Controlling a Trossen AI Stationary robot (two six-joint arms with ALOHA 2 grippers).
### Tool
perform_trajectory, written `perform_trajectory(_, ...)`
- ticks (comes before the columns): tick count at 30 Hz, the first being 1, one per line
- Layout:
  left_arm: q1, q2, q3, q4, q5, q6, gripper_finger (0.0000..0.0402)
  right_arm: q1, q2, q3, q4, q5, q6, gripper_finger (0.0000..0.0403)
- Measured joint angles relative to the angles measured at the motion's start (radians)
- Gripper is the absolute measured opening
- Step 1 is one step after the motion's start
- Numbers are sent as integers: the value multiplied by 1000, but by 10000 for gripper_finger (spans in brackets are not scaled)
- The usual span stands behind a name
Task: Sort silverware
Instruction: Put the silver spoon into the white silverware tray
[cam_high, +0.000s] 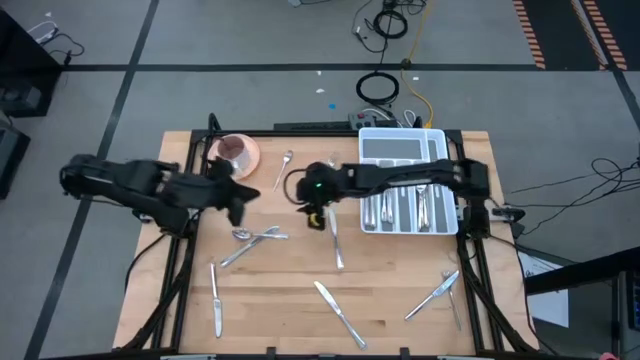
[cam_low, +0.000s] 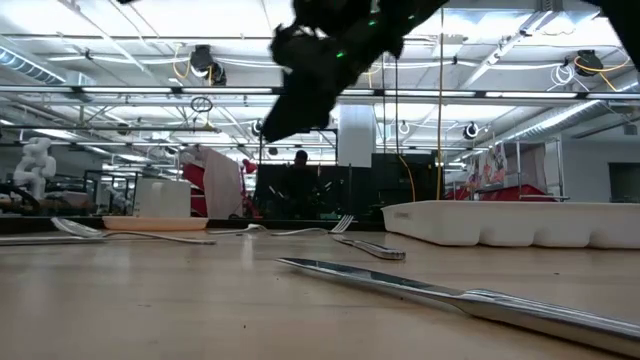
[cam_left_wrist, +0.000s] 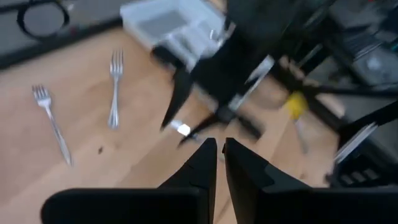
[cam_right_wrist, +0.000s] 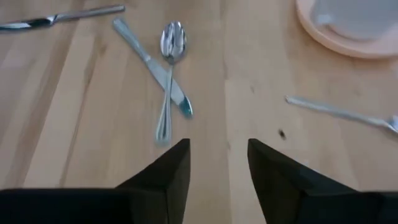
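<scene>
Over the pale wooden worktop (cam_high: 290, 290) strewn with shiny silver metal cutlery (cam_high: 258, 236), the right end effector (cam_right_wrist: 217, 163) gapes empty; the left end effector (cam_left_wrist: 217, 163) hangs nearly closed, empty.

The high view looks straight down on the whole wooden table (cam_high: 290, 300) from well above. The low view sits at tabletop height, looking level across the table into the room. Each wrist view looks forward past its own dark fingers, close over the wood. The high, low and left wrist views share the white tray (cam_high: 404, 150).
</scene>
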Motion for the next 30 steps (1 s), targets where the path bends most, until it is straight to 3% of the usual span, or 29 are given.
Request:
perform_trajectory(7, -22, -124, 41, -1, -45, 59, 40, 36, 236, 292, -65, -11, -27, 149)
perform_trajectory(17, -21, -209, 41, 2, -48, 162, 40, 62, 514, 707, -157, -33, -29, 146)
perform_trajectory(30, -21, -309, 41, 4, -89, 210, 40, 89, 633, 736, -169, -58, 23, 146)
